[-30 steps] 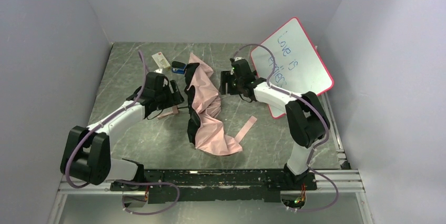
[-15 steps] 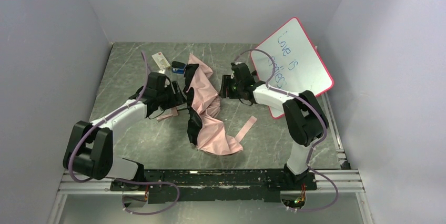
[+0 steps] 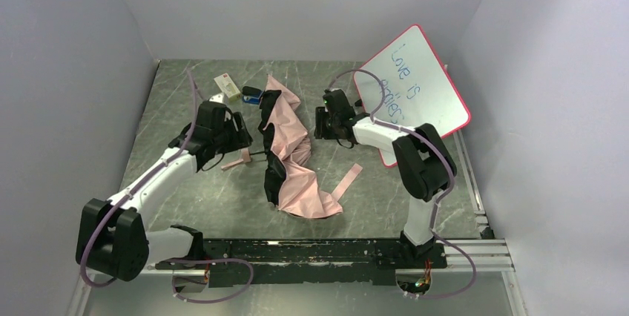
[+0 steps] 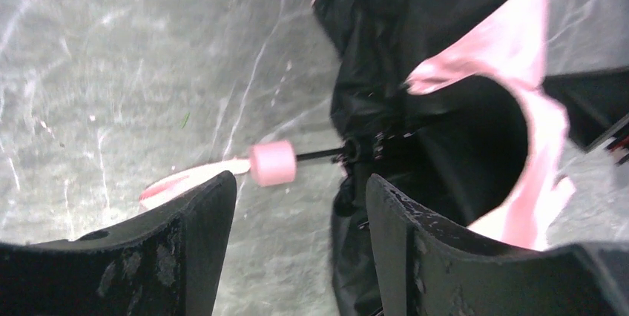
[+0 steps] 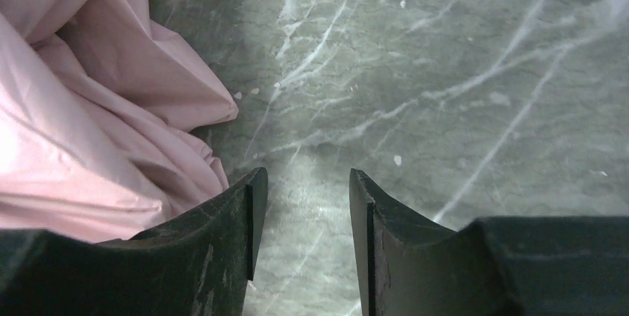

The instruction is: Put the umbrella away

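1. Top external view: a dark grey, marble-patterned table (image 3: 386,197) fills the floor of a plain booth with pale walls (image 3: 297,4) behind and on both sides. A metal rail (image 3: 297,253) runs along the near edge, carrying both arm bases. The umbrella (image 3: 293,160) lies crumpled near the middle of the table, its pink and black fabric stretching from the far side toward the near edge. A pink-framed whiteboard (image 3: 419,82) with blue writing leans tilted at the right rear. A small white card (image 3: 226,84) and a small dark object (image 3: 252,93) lie at the far side. A pink strip (image 3: 346,181) lies flat just right of the fabric. The left gripper (image 3: 241,132) sits just left of the umbrella, and the right gripper (image 3: 320,123) just right of it.

2. Left wrist view: the left gripper (image 4: 297,182) is spread and holds nothing. Just beyond its tips lie the pink handle (image 4: 272,162), the thin black shaft (image 4: 319,156) running into black fabric, and a pink strap (image 4: 193,179) on the veined table (image 4: 111,56).

3. Right wrist view: the right gripper (image 5: 305,175) stands apart over bare table (image 5: 445,71), gripping nothing. Folds of the umbrella's (image 5: 89,108) pink fabric lie beside its left finger; whether they touch cannot be told.
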You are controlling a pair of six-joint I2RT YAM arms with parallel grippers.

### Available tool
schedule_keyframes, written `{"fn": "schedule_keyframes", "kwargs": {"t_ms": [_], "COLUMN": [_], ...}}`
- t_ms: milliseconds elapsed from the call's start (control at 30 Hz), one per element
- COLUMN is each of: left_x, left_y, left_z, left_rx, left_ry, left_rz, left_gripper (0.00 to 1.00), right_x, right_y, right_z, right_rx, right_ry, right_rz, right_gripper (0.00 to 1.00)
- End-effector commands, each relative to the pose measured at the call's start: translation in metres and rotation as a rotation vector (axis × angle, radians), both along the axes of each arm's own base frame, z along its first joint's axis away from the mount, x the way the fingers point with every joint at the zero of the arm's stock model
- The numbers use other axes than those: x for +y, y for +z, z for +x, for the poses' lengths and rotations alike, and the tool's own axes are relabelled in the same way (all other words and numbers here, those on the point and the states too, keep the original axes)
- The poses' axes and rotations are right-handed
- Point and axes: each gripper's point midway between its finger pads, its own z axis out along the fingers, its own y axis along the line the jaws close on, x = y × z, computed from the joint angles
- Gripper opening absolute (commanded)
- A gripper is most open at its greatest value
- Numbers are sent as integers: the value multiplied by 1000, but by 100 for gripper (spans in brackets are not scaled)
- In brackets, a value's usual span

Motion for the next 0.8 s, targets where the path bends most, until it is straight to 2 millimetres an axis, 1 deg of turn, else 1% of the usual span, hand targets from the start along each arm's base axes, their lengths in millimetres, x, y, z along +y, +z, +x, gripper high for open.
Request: {"fn": "schedule_keyframes", "kwargs": {"t_ms": [0,133,267,333,500,667,767], "left_x": [2,0,-4,-9,-17,-30,-44], "left_y": [-37,-51,-58,-58,-61,-62,-62], "left_z": [-17,-14,-7,-4,2,4,3], "left_rx": [91,106,112,113,107,114,110], "left_ry": [-14,-18,-25,-39,-58,-86,-110], "left_rz": [10,7,4,-11,-40,-66,-83], "left_gripper": [68,66,62,57,51,50,50], "right_x": [16,30,44,50,63,73,82], "right_y": [-11,-16,-18,-18,-17,-15,-12], "right_z": [2,-3,-9,-13,-18,-23,-27], "right_rx": [21,41,45,48,45,50,53], "right_ry": [68,120,157,173,205,230,252], "right_rz": [-16,-15,-19,-14,-8,12,37], "right_gripper": [46,44,44,44,43,42,41]}}
